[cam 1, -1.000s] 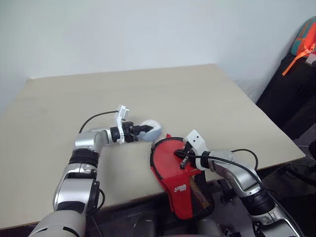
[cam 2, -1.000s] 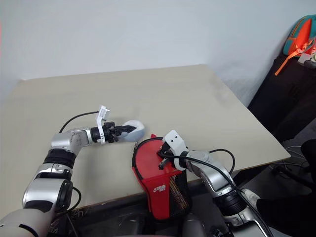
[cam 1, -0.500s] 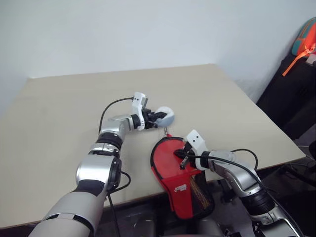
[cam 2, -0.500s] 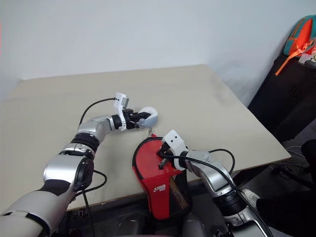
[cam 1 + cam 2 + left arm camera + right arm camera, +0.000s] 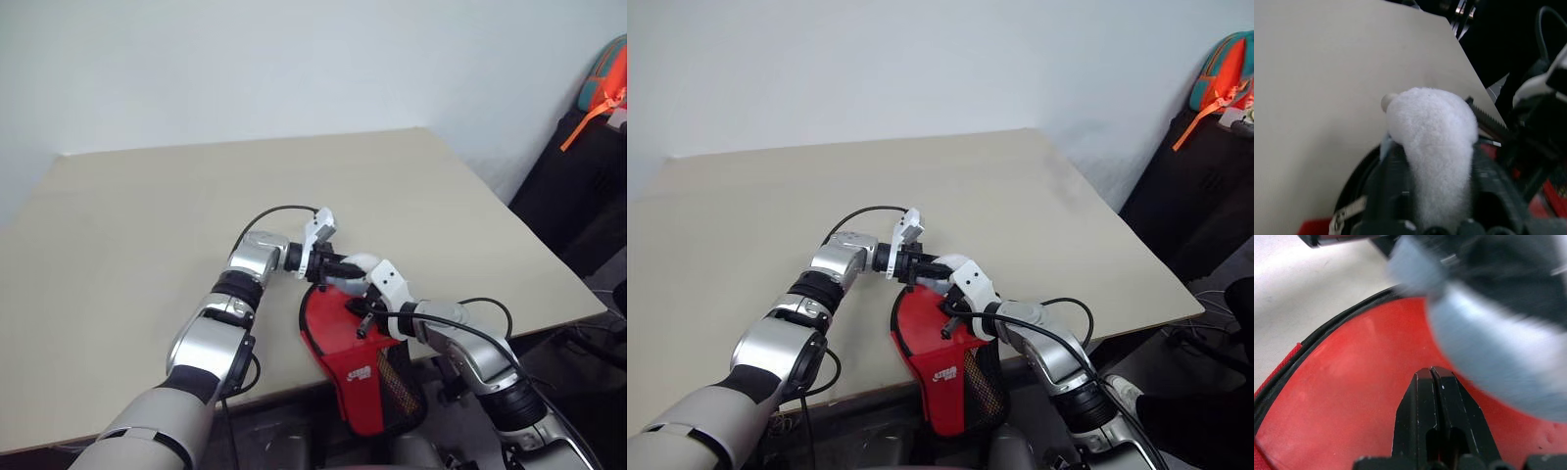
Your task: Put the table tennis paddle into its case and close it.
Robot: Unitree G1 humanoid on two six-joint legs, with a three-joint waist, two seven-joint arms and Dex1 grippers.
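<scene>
The red paddle-shaped soft zip case [image 5: 343,343] with black edging lies at the near edge of the pale beige desk [image 5: 196,196], its narrow end with the black mesh pocket and small white logo hanging past that edge. Beyond the case, the desk runs bare to a plain pale wall.

From the head views, the left tool [image 5: 338,269] reaches in over the far rim of the case, and a fuzzy white rounded thing [image 5: 358,264] shows at its tip. The left wrist view gives what the head views cannot: that white fuzzy lump [image 5: 1435,147] sits between the two black fingers [image 5: 1393,181], which stand apart on either side of it; whether they actually press on it I cannot tell. A toothed black bar of the right tool runs just beside it.

The right tool [image 5: 361,315] rests over the red face of the case. Its wrist view shows the two black fingers [image 5: 1432,411] pressed together with nothing between them, tips close above the red surface inside the black rim, whether touching I cannot tell, and the pale lump blurred just beyond.

The paddle itself I cannot make out.
</scene>
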